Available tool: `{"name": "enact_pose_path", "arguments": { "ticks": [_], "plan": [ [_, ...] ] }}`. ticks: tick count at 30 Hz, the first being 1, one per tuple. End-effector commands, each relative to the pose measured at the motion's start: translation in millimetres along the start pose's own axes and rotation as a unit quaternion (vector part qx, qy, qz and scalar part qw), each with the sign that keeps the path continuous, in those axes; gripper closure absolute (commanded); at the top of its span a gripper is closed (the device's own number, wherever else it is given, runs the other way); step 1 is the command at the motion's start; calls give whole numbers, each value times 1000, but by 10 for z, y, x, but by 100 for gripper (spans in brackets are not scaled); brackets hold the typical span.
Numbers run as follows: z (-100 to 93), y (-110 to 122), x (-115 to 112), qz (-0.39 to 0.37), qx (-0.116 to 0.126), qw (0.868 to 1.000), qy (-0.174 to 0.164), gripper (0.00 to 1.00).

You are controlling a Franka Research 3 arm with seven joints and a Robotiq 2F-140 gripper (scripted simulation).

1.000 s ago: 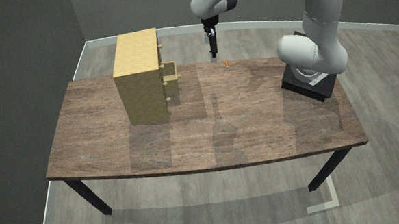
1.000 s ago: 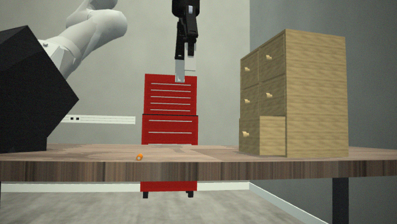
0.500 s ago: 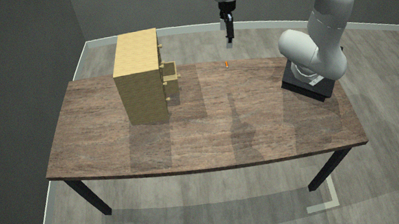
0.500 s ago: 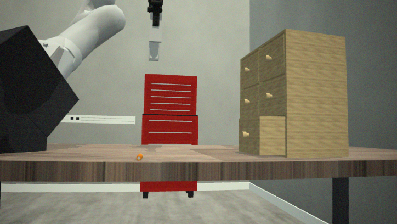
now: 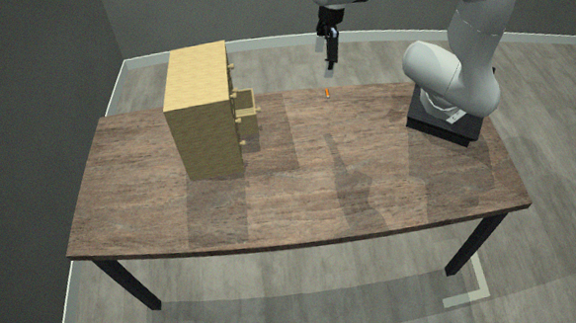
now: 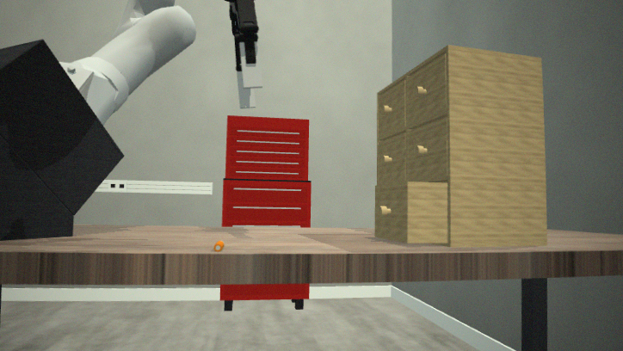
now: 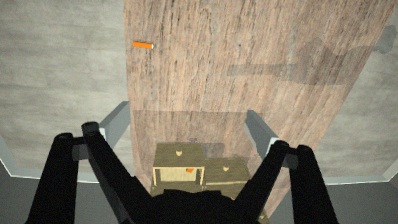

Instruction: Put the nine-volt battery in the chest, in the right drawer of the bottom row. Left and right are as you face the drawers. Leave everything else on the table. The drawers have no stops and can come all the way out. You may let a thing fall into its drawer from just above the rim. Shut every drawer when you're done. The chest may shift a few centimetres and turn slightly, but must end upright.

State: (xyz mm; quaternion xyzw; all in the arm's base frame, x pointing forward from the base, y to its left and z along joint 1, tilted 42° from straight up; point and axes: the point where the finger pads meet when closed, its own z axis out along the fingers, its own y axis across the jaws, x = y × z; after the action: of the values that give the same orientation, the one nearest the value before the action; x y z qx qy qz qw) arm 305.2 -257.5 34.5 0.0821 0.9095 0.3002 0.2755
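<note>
The wooden chest (image 5: 206, 141) (image 6: 496, 148) stands upright on the table. Its bottom right drawer (image 5: 248, 125) (image 6: 427, 212) (image 7: 167, 156) is pulled partway out; the other drawers look shut. A small orange block (image 7: 190, 170) lies inside that drawer in the wrist view, against its inner part; it looks like the nine-volt battery, but its details are too small to tell. It is hidden in the top and exterior views. My gripper (image 5: 323, 58) (image 6: 249, 95) (image 7: 189, 115) is open and empty, high above the table in front of the chest.
An orange cylinder with a pale end (image 5: 326, 92) (image 6: 218, 246) (image 7: 143, 45) lies on the table (image 5: 161, 218) near its far edge, between chest and robot base. A red tool cabinet (image 6: 267, 152) stands beyond the table.
</note>
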Motion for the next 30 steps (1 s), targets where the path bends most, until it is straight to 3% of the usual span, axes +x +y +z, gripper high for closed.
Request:
{"name": "enact_pose_path", "arguments": {
  "ticks": [1,8,16,18,24,30],
  "plan": [
    [25,-102,-74,-18,15,999,-25,0],
    [281,-106,-280,-19,14,993,-116,0],
    [564,-111,-508,-21,12,976,-215,0],
    [564,-111,-508,-21,12,976,-215,0],
    [731,-114,-642,-22,11,962,-272,0],
    [836,-116,-726,-22,10,951,-308,0]
  ]
}}
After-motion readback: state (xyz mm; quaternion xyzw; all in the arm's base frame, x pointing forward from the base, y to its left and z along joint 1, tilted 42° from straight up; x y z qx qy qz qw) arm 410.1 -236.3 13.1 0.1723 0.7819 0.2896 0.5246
